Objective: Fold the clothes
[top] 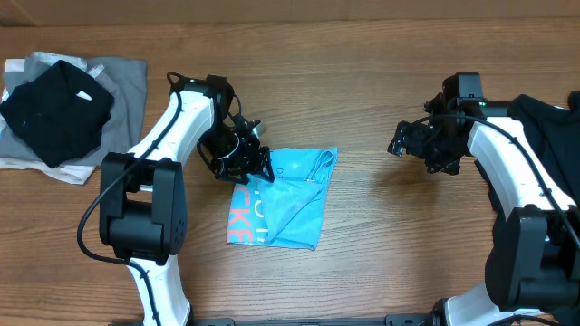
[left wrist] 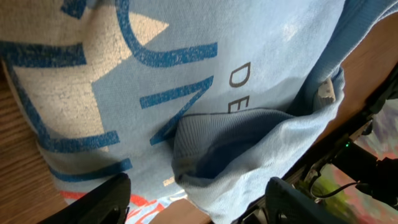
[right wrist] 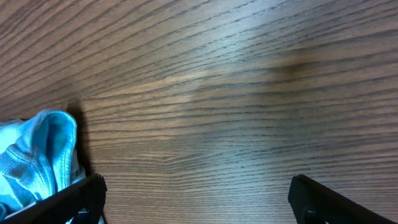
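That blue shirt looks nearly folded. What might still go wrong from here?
The left hand sits open right at the edge of the T-shirt. As it lifts away, a finger might snag the loose ribbed collar and pull the fold apart. The right hand hangs open over the bare table, probably too far off to steady the cloth if it drags.

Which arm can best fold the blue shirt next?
Probably left: the left gripper hovers open over the blue T-shirt, while the right gripper hovers over the table, apart from it.
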Motion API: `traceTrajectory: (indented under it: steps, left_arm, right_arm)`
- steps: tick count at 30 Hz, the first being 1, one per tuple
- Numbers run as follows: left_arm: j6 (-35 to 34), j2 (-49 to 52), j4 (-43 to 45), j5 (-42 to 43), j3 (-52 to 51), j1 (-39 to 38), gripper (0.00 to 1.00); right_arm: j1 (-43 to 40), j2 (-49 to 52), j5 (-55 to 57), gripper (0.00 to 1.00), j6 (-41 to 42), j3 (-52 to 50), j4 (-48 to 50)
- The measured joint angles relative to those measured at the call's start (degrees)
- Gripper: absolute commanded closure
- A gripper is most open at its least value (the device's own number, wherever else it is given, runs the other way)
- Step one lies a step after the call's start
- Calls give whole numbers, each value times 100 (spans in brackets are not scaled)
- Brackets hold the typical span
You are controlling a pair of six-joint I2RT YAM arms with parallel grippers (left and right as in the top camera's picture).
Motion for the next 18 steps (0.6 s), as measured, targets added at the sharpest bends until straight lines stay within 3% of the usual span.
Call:
traceTrajectory:
  steps: [7,14,18]
  left_arm:
    - [-162,0,243,0,-2,-70,27]
    - [-216,0,299,31,-2,-125,36]
    - [-232,0,308,52,-2,-125,48]
  right_arm:
    - [0,0,0,2,2,0,-4]
    - [0,0,0,2,-2,0,-2]
    - [0,0,-2,2,0,0,-2]
